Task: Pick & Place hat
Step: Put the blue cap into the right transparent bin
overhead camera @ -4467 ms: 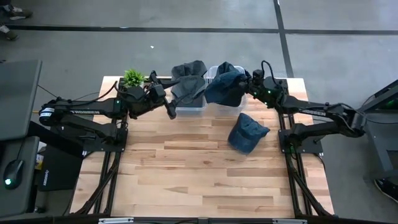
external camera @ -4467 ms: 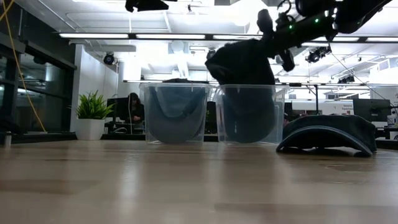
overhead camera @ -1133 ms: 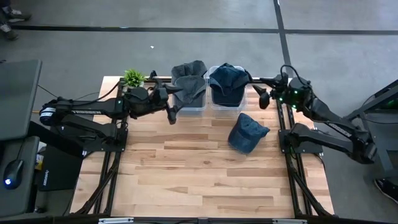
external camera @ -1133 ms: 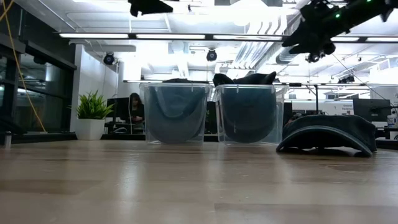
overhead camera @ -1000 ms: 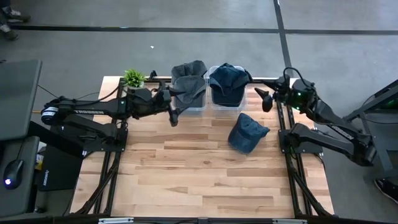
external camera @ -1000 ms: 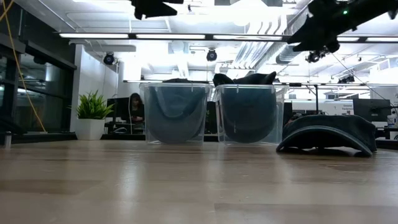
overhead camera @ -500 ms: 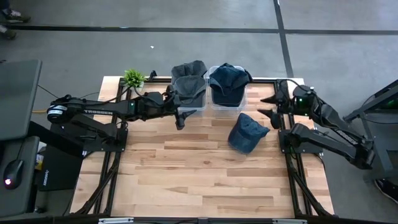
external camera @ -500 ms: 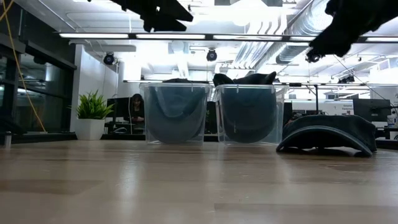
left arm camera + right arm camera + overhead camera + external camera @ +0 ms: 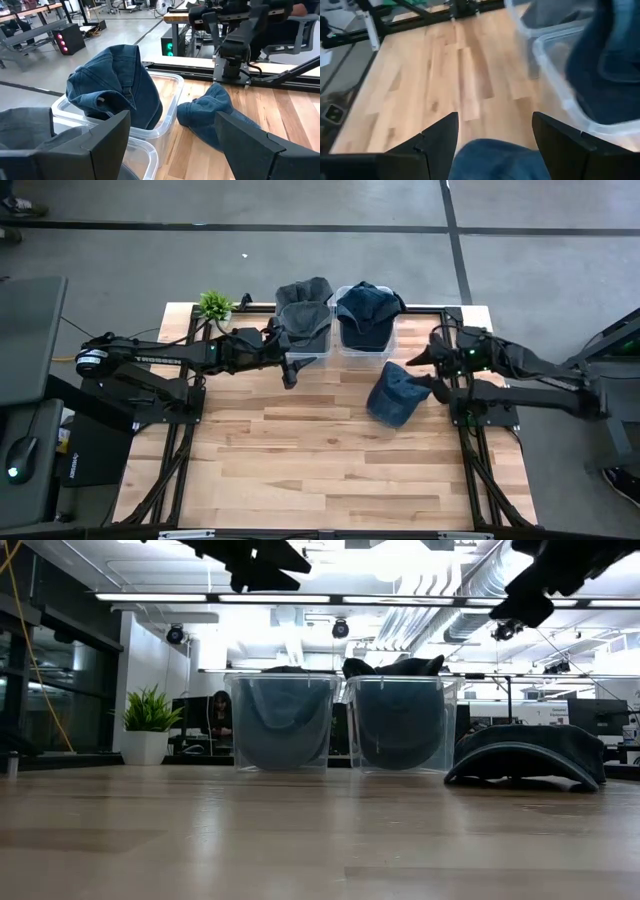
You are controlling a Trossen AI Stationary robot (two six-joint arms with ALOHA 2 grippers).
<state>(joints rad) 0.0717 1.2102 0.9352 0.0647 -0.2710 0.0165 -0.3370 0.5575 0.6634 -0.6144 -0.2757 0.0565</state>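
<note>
Over denim hat (image 9: 398, 394) | right gripper (image 9: 432, 370) spread (empty) | left gripper (image 9: 289, 366) spread, beside clear bins (image 9: 306, 356)

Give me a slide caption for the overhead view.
Right tool open beside the loose blue hat; two hats already binned; left tool waits by the bins.

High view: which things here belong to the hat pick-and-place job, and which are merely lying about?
Job:
- blue hat on the table
- blue hat in the right bin
- grey hat in the left bin
- right gripper, open, beside the loose hat
- left gripper, open

Lying about:
- potted plant
</note>
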